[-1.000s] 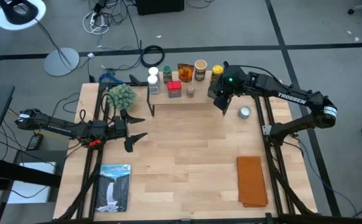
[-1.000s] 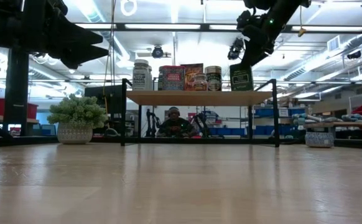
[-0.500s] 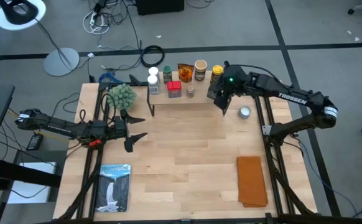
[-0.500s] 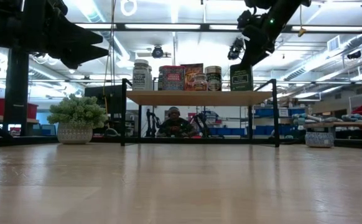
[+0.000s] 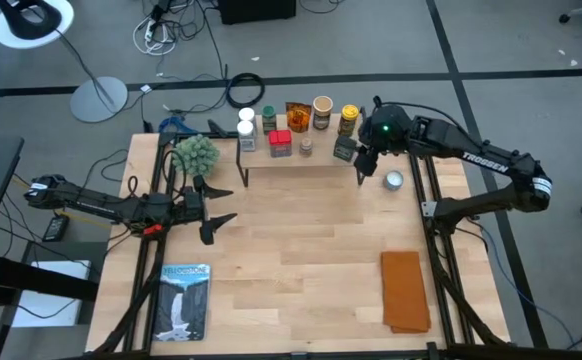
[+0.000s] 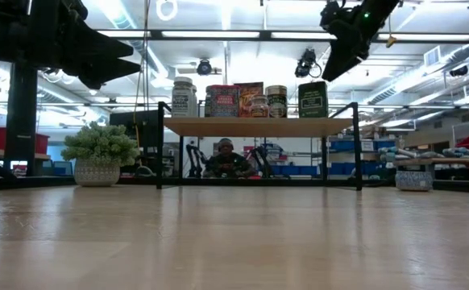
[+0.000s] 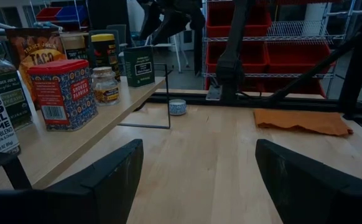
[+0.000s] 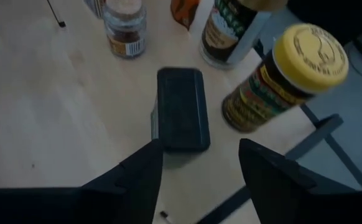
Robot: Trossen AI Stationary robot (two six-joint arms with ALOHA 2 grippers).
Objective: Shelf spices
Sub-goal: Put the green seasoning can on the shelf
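The shelf (image 5: 316, 160) is a low light-wood board on black legs near the table's far edge. On it stand white-capped jars (image 5: 246, 128), a red tin (image 5: 280, 143), an orange packet (image 5: 297, 114), a tan canister (image 5: 322, 112), a yellow-capped jar (image 5: 348, 118) and a black box (image 5: 344, 150). The box stands upright on the shelf's right end (image 6: 313, 100). My right gripper (image 5: 363, 162) hovers open above and to the right of the box (image 8: 181, 118), touching nothing. My left gripper (image 5: 216, 205) waits open at the table's left, facing the table's right side.
A fuzzy green plant (image 5: 194, 152) stands left of the shelf. A flat silver round tin (image 5: 394, 180) lies right of it, below my right arm. An orange cloth (image 5: 404, 290) lies at the near right and a waterfall picture book (image 5: 185, 298) at the near left. A person (image 6: 225, 161) sits beyond the table.
My right gripper has let go of the black box and risen away from it, up and toward the table's right edge. The box stays standing on the shelf's right end.
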